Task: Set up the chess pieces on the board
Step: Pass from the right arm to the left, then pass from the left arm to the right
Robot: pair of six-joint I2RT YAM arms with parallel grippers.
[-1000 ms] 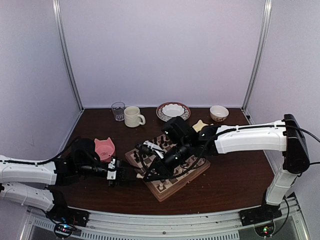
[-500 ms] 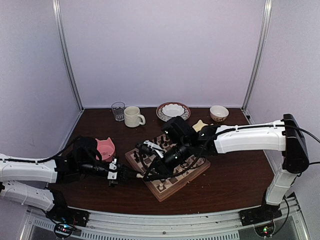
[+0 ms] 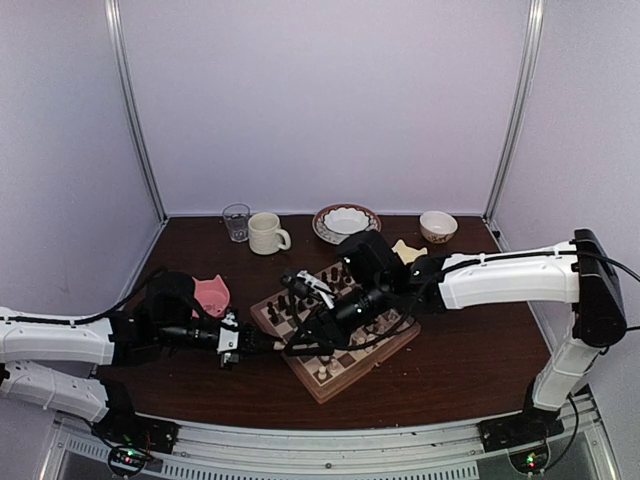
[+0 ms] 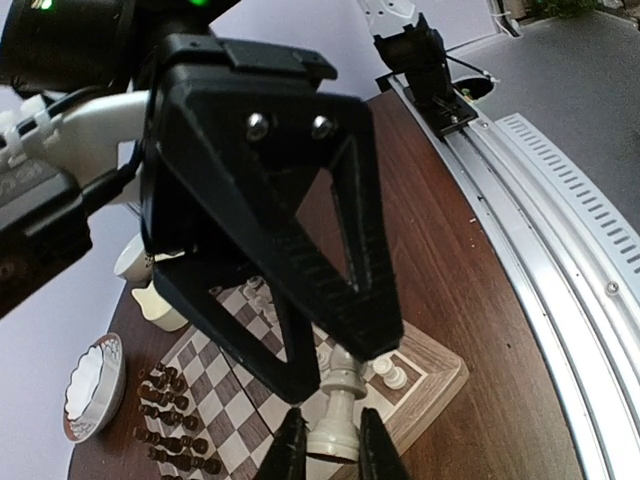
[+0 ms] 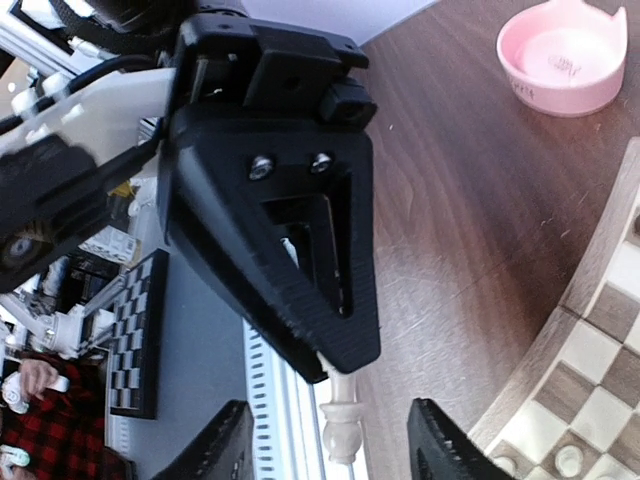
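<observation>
Ok, near side first: our left gripper (image 4: 330, 452) is clamped on a cream-white chess piece (image 4: 336, 405), held up in the air at the near-left side of the board (image 3: 372, 362). We can't tell if the piece is over the rim or over the tabletop (image 3: 460, 370).

Our right gripper (image 5: 335, 455) reaches in from across the board. Its jaws stand apart, one on each side of that same piece, and neither touches it.

A few more cream pieces (image 4: 390, 372) sit on squares at the board's near corner. The dark pieces (image 4: 165, 425) are bunched toward its far-left side.

The pink bowl (image 3: 210, 296) is on the tabletop left of the board, close behind our left arm.

Along the far edge, left to right: glass (image 3: 236, 221), cream mug (image 3: 266, 233), patterned saucer (image 3: 346, 221) and small bowl (image 3: 438, 226).
</observation>
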